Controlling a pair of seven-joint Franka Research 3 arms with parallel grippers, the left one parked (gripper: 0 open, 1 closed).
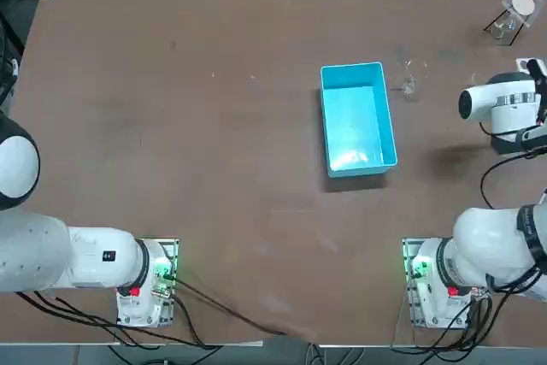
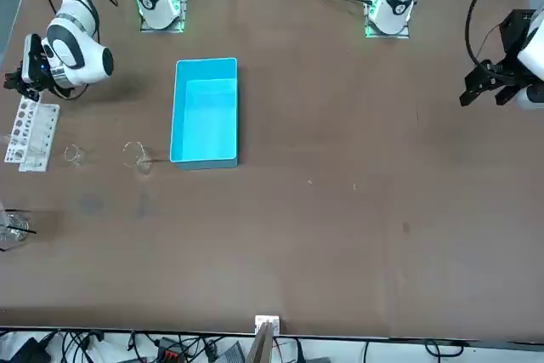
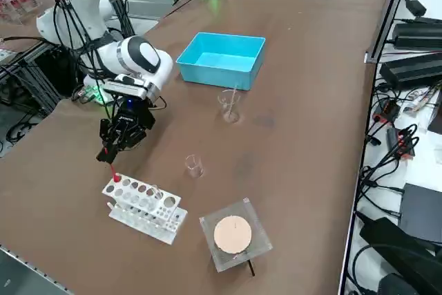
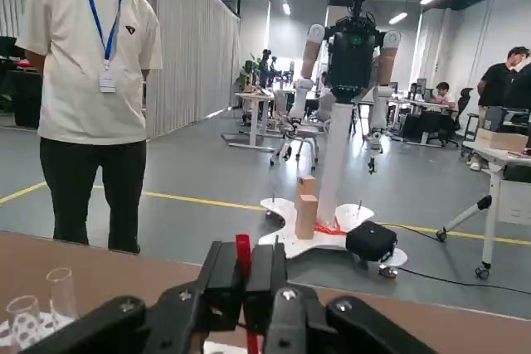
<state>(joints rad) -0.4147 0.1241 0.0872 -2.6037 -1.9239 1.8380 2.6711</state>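
Note:
My right gripper (image 3: pixel 112 150) hangs at the table's right edge, fingers pointing almost level, shut on a thin red tube (image 3: pixel 114 175). In the right wrist view the red tube (image 4: pixel 243 253) stands upright, pinched between the two black fingers (image 4: pixel 217 281). The tube's lower end reaches the end of a white test tube rack (image 3: pixel 143 207); I cannot tell if it sits in a hole. From the front, the gripper (image 2: pixel 19 81) is just above the rack (image 2: pixel 31 131). Clear tubes (image 4: pixel 60 288) stand in the rack beside the fingers.
A small beaker (image 3: pixel 194 165) stands near the rack. A bigger beaker with a rod (image 3: pixel 228 105) is beside the blue bin (image 1: pixel 357 117). A stand with a square clear top and a round pale disc on it is next to the rack. A person (image 4: pixel 87 80) stands just past the table edge.

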